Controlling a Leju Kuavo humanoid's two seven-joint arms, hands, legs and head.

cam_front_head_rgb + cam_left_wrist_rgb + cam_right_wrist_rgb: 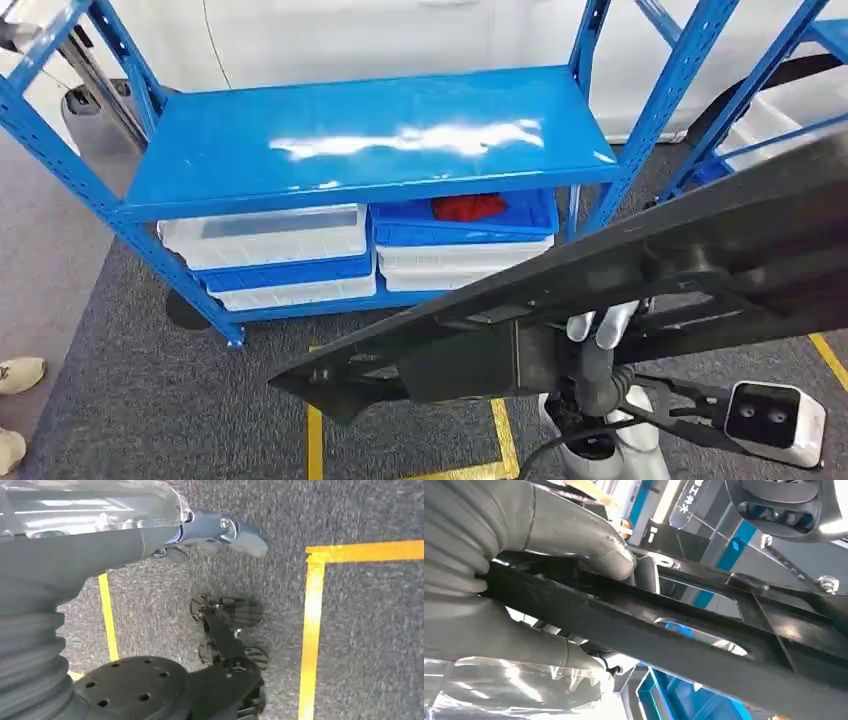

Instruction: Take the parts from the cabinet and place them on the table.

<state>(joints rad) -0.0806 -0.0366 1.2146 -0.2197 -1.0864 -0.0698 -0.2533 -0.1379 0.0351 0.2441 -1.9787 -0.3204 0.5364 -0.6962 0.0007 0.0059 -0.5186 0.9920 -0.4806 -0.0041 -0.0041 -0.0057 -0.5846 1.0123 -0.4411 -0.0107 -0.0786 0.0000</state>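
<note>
Right hand (549, 605) is clamped on the part (560, 300), a long black frame, thumb over one face and fingers under the other, and in the head view that frame runs slantwise across the near foreground, its pointed end low over the carpet (150, 400) and its far end rising off toward the right edge. Pale fingers (605, 325) peek out just under its middle, so the grip sits roughly mid-length, which looks sensible for balance. Left hand (220, 532) hangs down over the floor with nothing in it, fingers loosely curled rather than spread. Yellow tape (315, 440) lines mark the carpet below. Beyond the part stands the blue rack (360, 135), its top shelf bare and glossy, and under it white and blue bins (290, 255) sit stacked along the lower shelf, one blue bin at the right end holding something red (468, 207). By my reading the part is out of the cabinet and this is the carry leg; the table is not to be seen here. To do it well: keep the grip firm, hold the frame level so the low end clears the floor, and swing it wide of the rack's uprights on any turn, since a long part like this could snag easily.
</note>
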